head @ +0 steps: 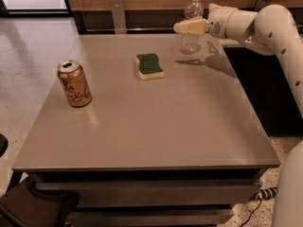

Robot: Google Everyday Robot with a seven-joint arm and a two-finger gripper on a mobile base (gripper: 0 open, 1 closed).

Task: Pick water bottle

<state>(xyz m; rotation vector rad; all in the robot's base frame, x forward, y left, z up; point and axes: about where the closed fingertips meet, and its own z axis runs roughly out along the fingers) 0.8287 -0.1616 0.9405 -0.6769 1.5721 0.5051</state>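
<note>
The water bottle (190, 43) is a small clear plastic bottle with a white cap. It stands upright at the far right part of the grey table (156, 122). My gripper (182, 27) reaches in from the right on the cream arm (265, 25). Its tip crosses in front of the bottle's middle, at label height, and pokes out a little past the bottle's left side. The bottle's cap and neck show above the gripper and its base shows below. I cannot tell if the gripper touches the bottle.
A green and yellow sponge (149, 65) lies left of the bottle near the table's middle back. A copper-gold soda can (74, 83) stands upright at the left. A wooden wall and a dark ledge run behind the table. A black chair (33, 207) is at the lower left.
</note>
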